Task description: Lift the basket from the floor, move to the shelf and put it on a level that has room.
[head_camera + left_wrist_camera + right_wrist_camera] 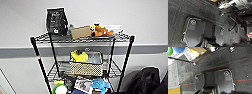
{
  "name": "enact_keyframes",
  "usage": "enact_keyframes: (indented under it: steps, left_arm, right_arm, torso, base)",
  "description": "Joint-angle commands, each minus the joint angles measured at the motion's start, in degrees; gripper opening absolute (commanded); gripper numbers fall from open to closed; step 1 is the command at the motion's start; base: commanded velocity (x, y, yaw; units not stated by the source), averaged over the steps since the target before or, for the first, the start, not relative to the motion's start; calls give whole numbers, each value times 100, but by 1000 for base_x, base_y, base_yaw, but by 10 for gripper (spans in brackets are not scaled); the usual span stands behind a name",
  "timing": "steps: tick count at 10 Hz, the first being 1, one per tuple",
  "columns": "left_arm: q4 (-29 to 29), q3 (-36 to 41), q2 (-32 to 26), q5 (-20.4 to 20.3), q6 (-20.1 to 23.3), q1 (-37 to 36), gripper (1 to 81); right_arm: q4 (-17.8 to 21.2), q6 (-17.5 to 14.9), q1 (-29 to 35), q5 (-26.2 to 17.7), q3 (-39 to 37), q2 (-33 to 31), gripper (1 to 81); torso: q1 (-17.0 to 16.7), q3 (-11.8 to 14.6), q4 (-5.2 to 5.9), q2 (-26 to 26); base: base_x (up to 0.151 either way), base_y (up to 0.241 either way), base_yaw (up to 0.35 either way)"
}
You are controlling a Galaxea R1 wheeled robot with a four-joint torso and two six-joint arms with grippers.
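Carpet point(179, 13) fills both wrist views; my finger states cannot be told. Basket point(86, 65) sits on shelf point(126, 56) level point(113, 66), bottom tiers cropped.

Both wrists hanging low, pointing down at the carpet (whether left gripper point(208, 43) and right gripper point(208, 90) are open or closed cannot be told).

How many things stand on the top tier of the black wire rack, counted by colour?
On the top tier of the shelf:
Black: 1, the bag
Brown: 1, the cardboard box
Orange: 1, the plush toy
White: 1, the box behind the plush toy
Grey: 1, the small item beside the bag
Total: 5 that can be told apart.
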Motion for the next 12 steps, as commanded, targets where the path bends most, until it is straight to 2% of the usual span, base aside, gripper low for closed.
enact_keyframes:
  steps: [1,2,4,6,9,11,12]
  left_arm:
    - [551,-492,385,-228,12,96,811]
    - [577,-712,525,-412,12,219,811]
    - [612,-1369,972,-491,91,404,811]
    - [647,-1800,1315,-694,135,519,811]
    - [638,-2573,1877,-694,407,607,811]
    - [630,-3084,2124,-702,425,677,811]
    - [638,-3314,2239,-694,425,694,811]
  right_arm:
    - [-795,-35,-271,175,-830,781,811]
    - [-883,-35,-403,263,-1102,966,811]
    - [-1075,-35,-693,676,-1776,1386,811]
    - [-1233,-35,-913,798,-2532,1887,811]
    - [-1392,-35,-1106,949,-3315,2388,811]
    - [-1453,-35,-1255,966,-3851,2731,811]
    - [-1542,-35,-1335,1107,-4240,2978,811]
  torso:
    - [0,0,0,0]
    - [0,2,0,0]
    - [-2,2,0,-2]
    - [-4,5,0,-4]
    - [-6,6,0,-6]
    - [-9,6,0,-9]
    - [-11,6,0,-9]
  base:
    - [0,0,0]
    - [0,0,0]
    - [0,0,0]
    - [0,0,0]
    - [0,0,0]
    - [0,0,0]
    - [0,0,0]
